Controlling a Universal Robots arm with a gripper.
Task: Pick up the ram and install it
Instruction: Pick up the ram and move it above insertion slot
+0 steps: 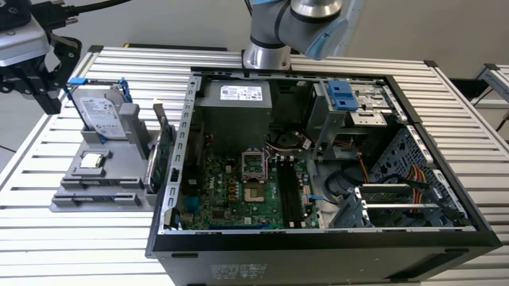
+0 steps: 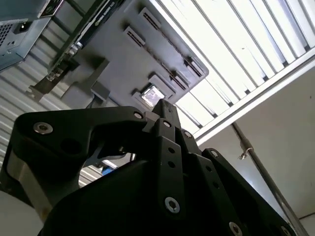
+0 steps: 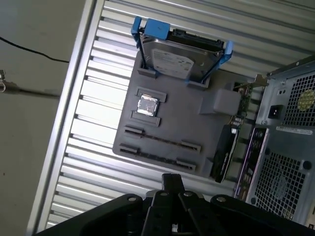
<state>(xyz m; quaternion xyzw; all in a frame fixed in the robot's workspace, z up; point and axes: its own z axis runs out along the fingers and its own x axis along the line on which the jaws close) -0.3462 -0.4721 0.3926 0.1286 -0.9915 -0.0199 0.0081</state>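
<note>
My gripper [image 1: 47,101] hangs above the slotted end of the grey parts holder at the exterior view's left. In both wrist views its black fingers [image 3: 172,179] meet in a single tip with nothing between them. A thin dark strip that I take for the ram [image 3: 162,140] lies edge-on between two end brackets in the holder's slotted row. The gripper [image 2: 165,105] is well apart from it. The open computer case shows its green motherboard [image 1: 238,190] with long black memory slots [image 1: 288,193].
On the holder, a hard drive [image 1: 104,116] stands in a blue frame beside a small silver chip [image 1: 93,159]. A green card [image 1: 163,155] stands upright against the case wall. The robot's base [image 1: 266,53] rises behind the case. The slatted table [image 1: 80,250] ends just beyond the holder.
</note>
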